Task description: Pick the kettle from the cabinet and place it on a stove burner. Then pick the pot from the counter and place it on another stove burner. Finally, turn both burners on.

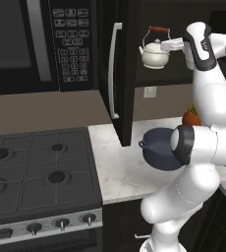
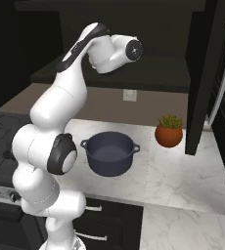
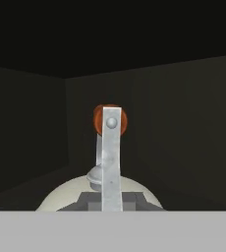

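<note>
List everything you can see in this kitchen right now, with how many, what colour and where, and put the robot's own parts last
kettle: one, cream-white with an orange-red handle top, inside the open cabinet, held at its handle
cabinet: one, black, on the wall, door swung open with a silver bar handle
microwave: one, black with a keypad, above the stove
stove: one, dark grey, left of the counter
burners: four partly visible, black discs under the grates
knobs: four visible, silver-black, along the stove front
pot: one, dark navy-blue, on the counter
counter: one, white-grey marble
potted plant: one, green in an orange-brown pot, at the counter back
wall outlet: one, pale, on the backsplash
arm: one, white
gripper: one, jaws shut on the kettle handle
</note>
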